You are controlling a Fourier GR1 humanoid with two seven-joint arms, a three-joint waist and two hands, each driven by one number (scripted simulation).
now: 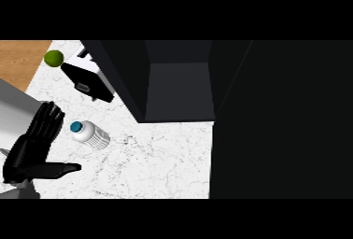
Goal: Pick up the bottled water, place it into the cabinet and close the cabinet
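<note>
The bottled water (90,133) is a small clear-white bottle with a blue cap, standing upright on the white marble counter (158,158) at the left. My left hand (34,147) stands just left of it with straight fingers pointing up and the thumb stretched right below the bottle; it does not hold it. The dark cabinet (178,84) sits at the top middle with its inside showing, and its large black door (283,121) stands open down the right side. My right hand is out of sight.
A green lime (53,57) lies at the top left by a wooden surface (21,60). A black and white appliance (89,79) stands between the lime and the cabinet. A grey surface (14,107) borders the left edge.
</note>
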